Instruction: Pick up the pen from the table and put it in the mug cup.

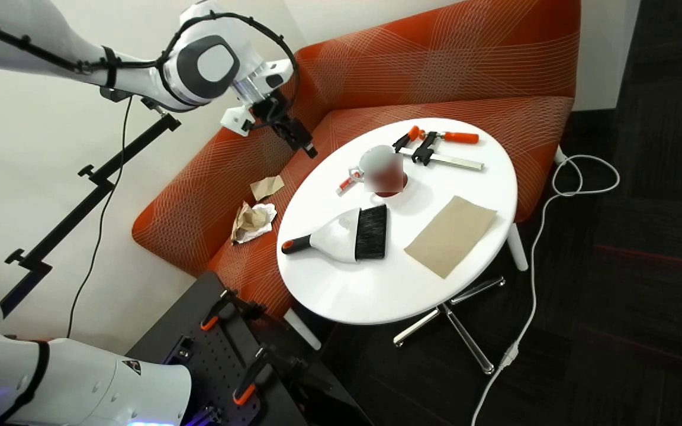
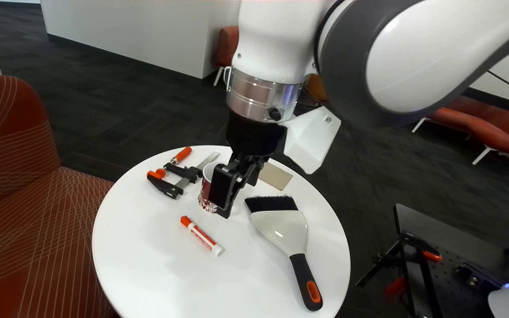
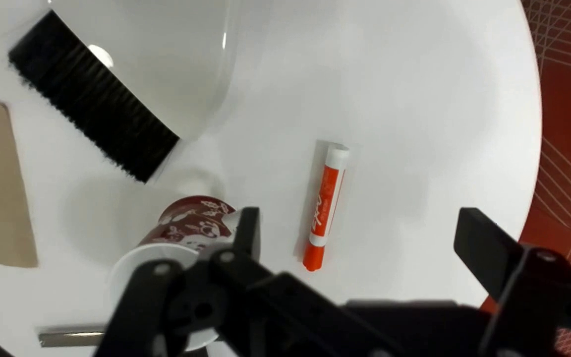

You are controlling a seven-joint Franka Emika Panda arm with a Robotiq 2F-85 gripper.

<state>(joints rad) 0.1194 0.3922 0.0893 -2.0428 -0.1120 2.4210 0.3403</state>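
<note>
Left of the pen point(image 3: 326, 206) in the wrist view, the mug point(image 3: 194, 223) could be toppled if the parted, empty fingers point(image 3: 484, 253) are lowered too far left.

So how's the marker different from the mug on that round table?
The marker lies on its side, while the mug stands upright. The marker is slim, bright orange-red and white; the mug is much wider, dark red with a pale pattern and a pale inside. The marker has its cap on, whereas the mug is open at the top. Both rest on the white table.
</note>
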